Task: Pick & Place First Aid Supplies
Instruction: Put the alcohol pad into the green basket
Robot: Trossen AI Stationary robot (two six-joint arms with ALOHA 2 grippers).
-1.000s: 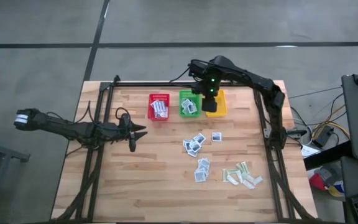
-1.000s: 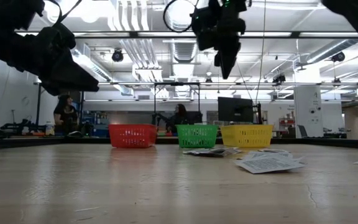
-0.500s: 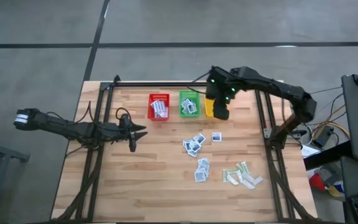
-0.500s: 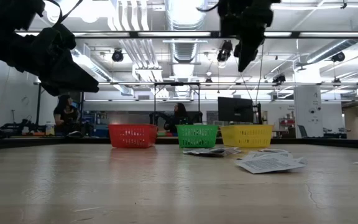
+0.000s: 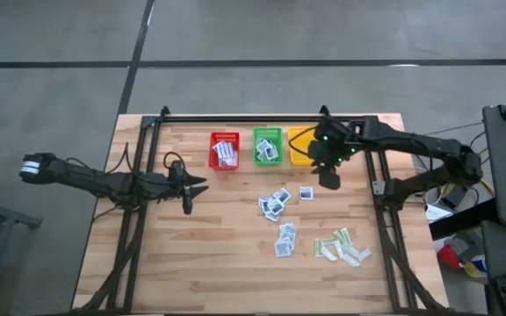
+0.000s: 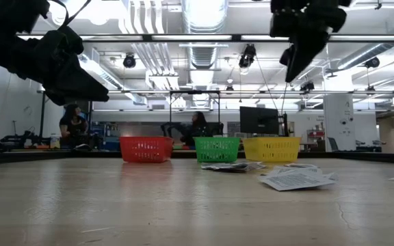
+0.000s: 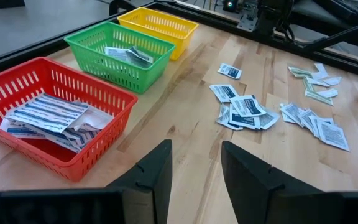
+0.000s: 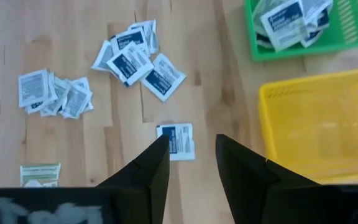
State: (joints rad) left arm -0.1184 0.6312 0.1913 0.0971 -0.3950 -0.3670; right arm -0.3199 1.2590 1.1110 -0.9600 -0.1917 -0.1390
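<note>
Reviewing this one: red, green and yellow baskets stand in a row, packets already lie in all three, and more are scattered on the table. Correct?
Not quite. The yellow basket holds nothing that shows; the right wrist view looks down into it. The red basket and green basket do hold packets, and loose packets are scattered on the table.

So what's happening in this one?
A two-armed robot is sorting small flat first aid packets from a wooden table into three plastic baskets. The red basket and green basket already hold packets; the yellow basket looks empty. The right gripper hangs open and empty above a lone square white-blue packet beside the yellow basket. More packets and pale green strips lie loose. The left gripper waits open at the table's left.
</note>
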